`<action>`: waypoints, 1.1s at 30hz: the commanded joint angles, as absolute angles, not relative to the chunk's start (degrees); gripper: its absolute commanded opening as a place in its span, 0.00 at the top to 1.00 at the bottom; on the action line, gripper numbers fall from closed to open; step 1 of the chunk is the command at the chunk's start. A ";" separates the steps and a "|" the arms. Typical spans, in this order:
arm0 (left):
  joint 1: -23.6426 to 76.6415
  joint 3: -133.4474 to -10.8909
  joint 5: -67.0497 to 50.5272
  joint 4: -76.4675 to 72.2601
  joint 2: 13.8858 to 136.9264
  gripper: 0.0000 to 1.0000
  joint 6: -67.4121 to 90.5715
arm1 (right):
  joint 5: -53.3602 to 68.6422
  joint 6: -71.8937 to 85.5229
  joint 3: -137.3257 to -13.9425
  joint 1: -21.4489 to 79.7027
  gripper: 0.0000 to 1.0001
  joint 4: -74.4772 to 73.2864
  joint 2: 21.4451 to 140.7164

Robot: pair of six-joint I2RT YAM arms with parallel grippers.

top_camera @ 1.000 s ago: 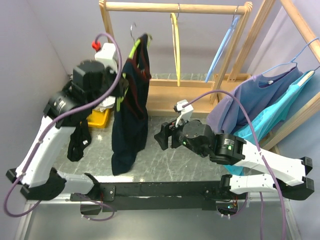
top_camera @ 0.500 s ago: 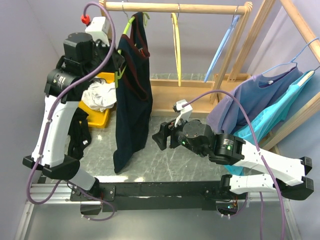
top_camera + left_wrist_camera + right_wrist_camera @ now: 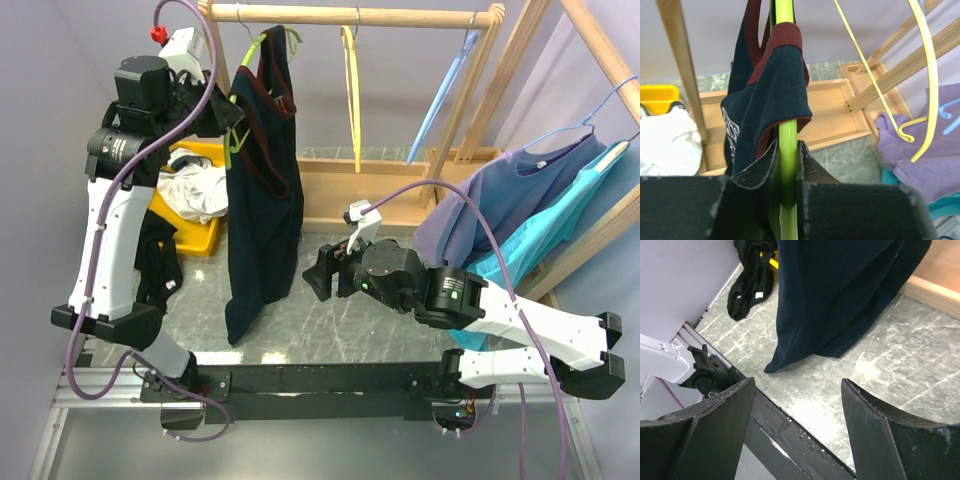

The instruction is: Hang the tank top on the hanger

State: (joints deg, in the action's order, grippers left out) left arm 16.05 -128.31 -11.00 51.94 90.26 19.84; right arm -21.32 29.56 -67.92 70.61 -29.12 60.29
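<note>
The navy tank top with dark red trim hangs on the lime-green hanger, high at the left end of the wooden rail. My left gripper is shut on the hanger's lower arm. In the left wrist view the green hanger runs between my shut fingers, with the tank top's strap draped over it. My right gripper is open and empty well above the table. In the right wrist view the tank top's hem hangs ahead of it.
A yellow hanger and a light blue hanger hang on the rail. A yellow bin with a white garment stands at the left, a black garment beside it. Purple and teal clothes hang at the right.
My left arm has lifted the hanger with the tank top up and toward the rail, and the garment now hangs higher. The right arm has barely moved.
</note>
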 commanded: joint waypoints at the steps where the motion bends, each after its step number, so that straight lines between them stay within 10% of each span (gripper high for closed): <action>1: 15.82 -126.22 -14.33 42.37 88.07 0.99 21.36 | -21.27 30.41 -69.87 70.66 0.23 -27.16 60.73; 9: 15.73 -114.53 -13.80 36.75 81.57 0.78 21.97 | -21.80 30.76 -68.65 70.75 0.22 -26.89 61.09; 13: 15.73 -111.36 -10.73 35.77 76.13 0.32 21.53 | -22.32 30.85 -68.12 70.84 0.22 -26.81 60.91; 18: 15.73 -102.32 -7.04 33.05 67.34 0.02 23.11 | -22.59 31.03 -66.45 70.84 0.19 -25.93 60.82; 33: 15.73 -48.89 1.94 23.38 36.82 0.01 42.36 | -23.03 32.17 -58.98 70.84 0.13 -22.32 57.30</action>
State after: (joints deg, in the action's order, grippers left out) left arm 15.77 -58.28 1.87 25.91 35.57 35.99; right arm -21.58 31.35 -59.79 70.63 -25.71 59.29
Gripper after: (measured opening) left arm 0.994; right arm 0.864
